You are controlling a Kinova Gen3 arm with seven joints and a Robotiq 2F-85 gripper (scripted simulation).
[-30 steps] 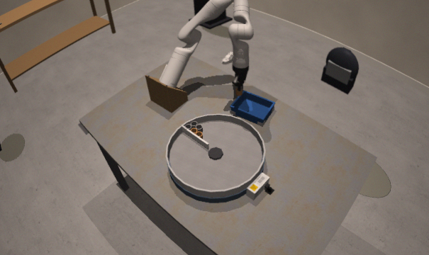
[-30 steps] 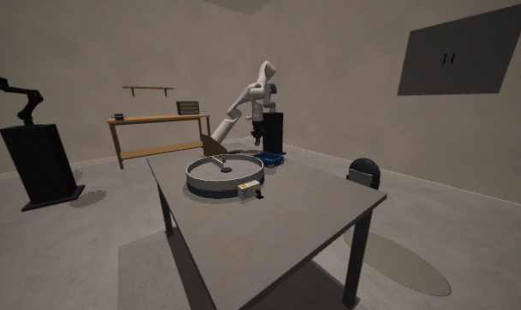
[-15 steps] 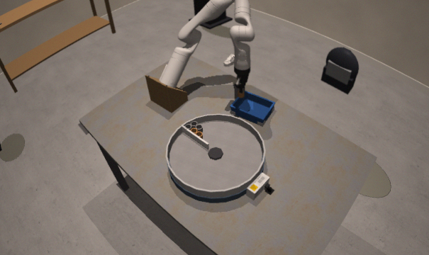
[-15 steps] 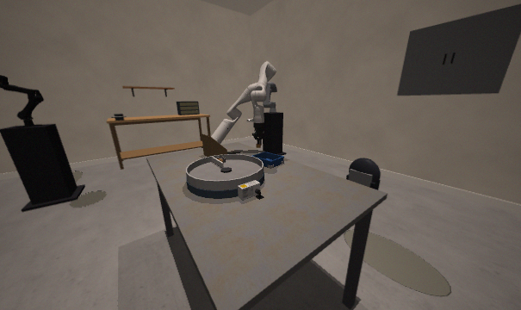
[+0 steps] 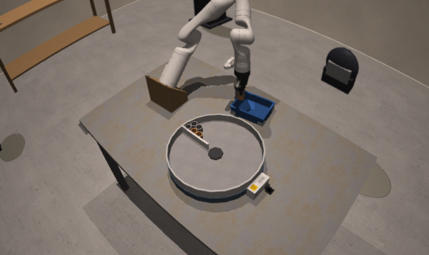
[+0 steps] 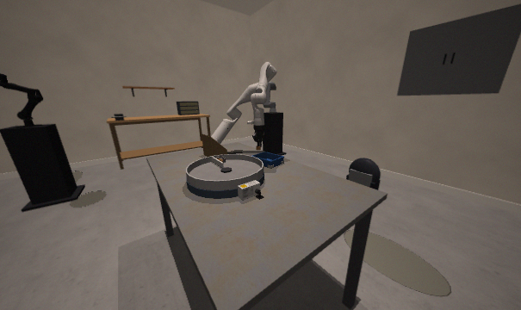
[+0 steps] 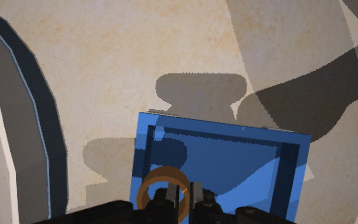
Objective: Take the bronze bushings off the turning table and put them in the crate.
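My gripper (image 5: 240,93) is shut on the wall of a bronze bushing (image 7: 163,194) and holds it above the near-left corner of the blue crate (image 5: 254,106). In the wrist view the crate (image 7: 215,165) looks empty below the fingers. The round turning table (image 5: 215,155) sits in the middle of the table. Against its white divider lies a cluster of bushings (image 5: 195,129), with dark steel ones at the back and two bronze ones (image 5: 197,132) in front. The gripper also shows far off in the exterior view (image 6: 257,144).
A brown cardboard panel (image 5: 165,94) leans near the arm's base. A white control box (image 5: 258,184) sits at the turning table's front rim. A dark hub (image 5: 215,153) marks the turntable's centre.
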